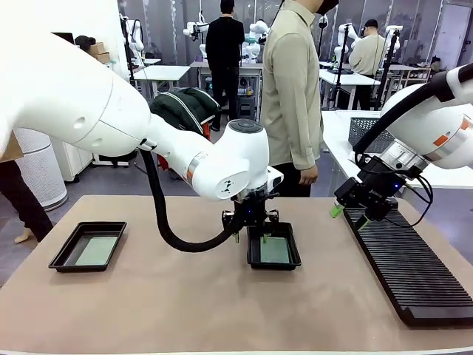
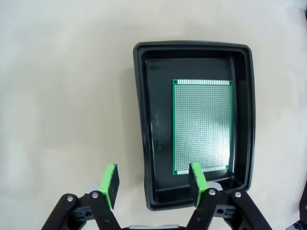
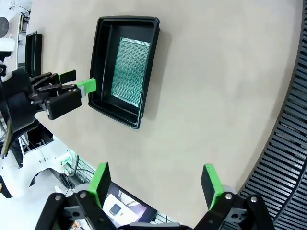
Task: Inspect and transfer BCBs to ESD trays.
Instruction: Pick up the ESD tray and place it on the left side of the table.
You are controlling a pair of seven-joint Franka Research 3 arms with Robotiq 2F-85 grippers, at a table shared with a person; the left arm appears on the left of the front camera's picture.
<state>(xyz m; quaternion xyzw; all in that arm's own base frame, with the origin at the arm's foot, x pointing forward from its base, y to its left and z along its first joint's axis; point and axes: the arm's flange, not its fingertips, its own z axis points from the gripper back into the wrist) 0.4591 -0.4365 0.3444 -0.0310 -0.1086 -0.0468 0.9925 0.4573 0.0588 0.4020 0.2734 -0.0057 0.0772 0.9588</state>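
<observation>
Both trays hold a board — middle tray point(image 2: 194, 122) with its board point(image 2: 203, 125) just below left claw point(image 2: 154, 184), open, empty; right claw point(image 3: 156, 184) wide open, empty — transfer looks done.

Left arm point(image 1: 111, 111): glossy white rounded shells, silver joint ring with orange stripe, thick black cable looping beneath | right arm point(image 1: 436, 126): white, orange marks, black hose, thin black wires | grippers: black linkages, silver screws, green pads on fingers point(image 2: 111, 184) | person point(image 1: 292, 89): pale khaki long-sleeved shirt, possibly dark trousers
</observation>
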